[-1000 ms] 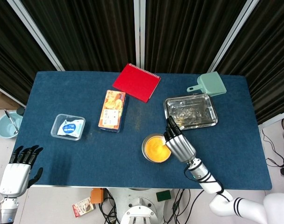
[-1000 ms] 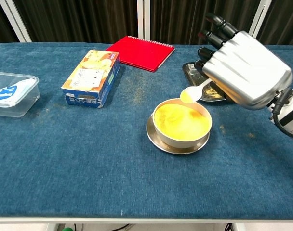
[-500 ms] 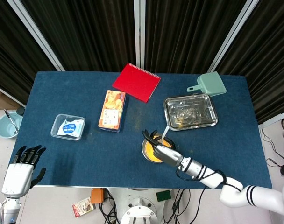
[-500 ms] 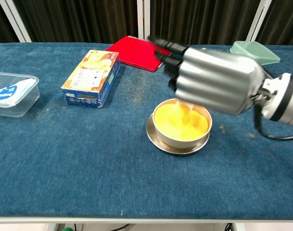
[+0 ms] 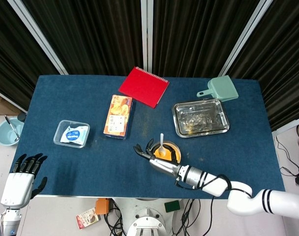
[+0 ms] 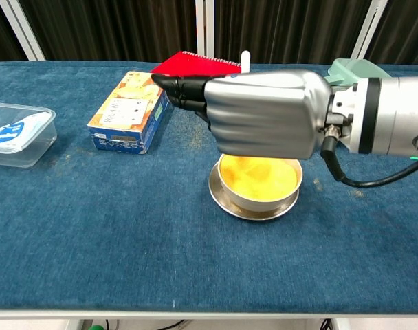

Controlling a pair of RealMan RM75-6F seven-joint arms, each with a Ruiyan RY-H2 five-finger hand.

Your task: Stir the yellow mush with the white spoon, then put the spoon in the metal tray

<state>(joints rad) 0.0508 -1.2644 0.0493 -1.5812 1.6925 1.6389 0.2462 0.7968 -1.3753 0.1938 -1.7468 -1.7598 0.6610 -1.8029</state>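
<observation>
A white bowl (image 5: pixel 173 152) of yellow mush (image 6: pixel 260 175) sits on a saucer near the table's front edge. My right hand (image 6: pixel 264 113) hovers over it, back of the hand facing the chest camera, fingers pointing left. It grips the white spoon (image 5: pixel 162 143), whose handle tip (image 6: pixel 245 60) sticks up above the hand; the spoon's bowl end is hidden below. In the head view the right hand (image 5: pixel 157 161) covers the bowl's front part. The metal tray (image 5: pixel 198 101) lies behind and to the right. My left hand (image 5: pixel 19 179) hangs off the table's front left corner, fingers apart, holding nothing.
A red notebook (image 5: pixel 144 86) lies at the back, a snack box (image 5: pixel 118 116) left of centre, a clear open container (image 5: pixel 72 133) further left. A green scoop (image 5: pixel 219 89) sits just behind the tray. A blue bowl (image 5: pixel 6 132) stands off the table's left edge.
My right hand swung from beside the tray to over the bowl and on leftward, turning over. The spoon went from held above the rim to standing handle-up in the mush.
</observation>
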